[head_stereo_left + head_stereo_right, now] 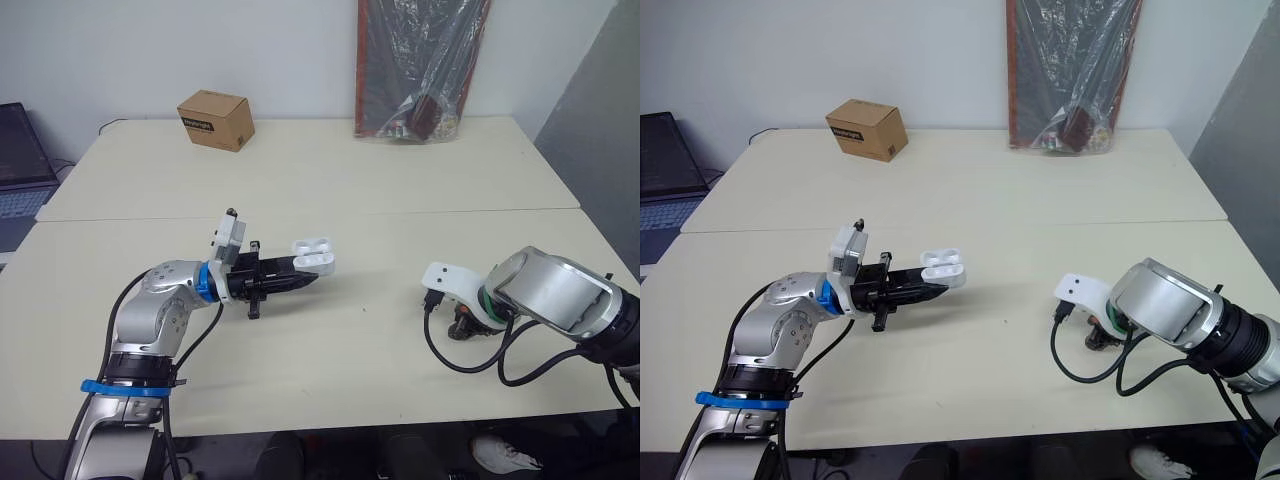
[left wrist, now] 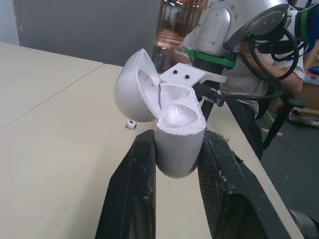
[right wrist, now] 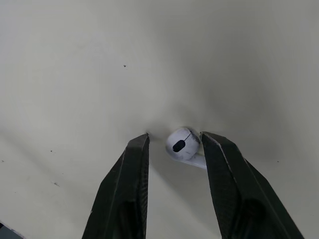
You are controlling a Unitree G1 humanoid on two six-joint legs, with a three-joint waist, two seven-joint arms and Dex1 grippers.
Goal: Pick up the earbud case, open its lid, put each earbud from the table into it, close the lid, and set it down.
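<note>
My left gripper (image 1: pixel 303 276) is shut on the white earbud case (image 1: pixel 313 254) and holds it a little above the middle of the table. Its lid (image 2: pixel 133 87) stands open and both wells look empty. My right gripper (image 3: pixel 174 136) points down at the table on the right side. Its fingers are open around a white earbud (image 3: pixel 182 145) that lies on the tabletop close to one finger (image 3: pixel 219 164). In the left wrist view a second small white earbud (image 2: pixel 131 125) lies on the table beyond the case.
A cardboard box (image 1: pixel 215 120) sits at the far left of the cream table (image 1: pixel 330 180). A plastic-wrapped dark item (image 1: pixel 420 65) leans against the back wall. A laptop (image 1: pixel 20 170) stands off the table's left edge. A seam (image 1: pixel 300 215) crosses the table.
</note>
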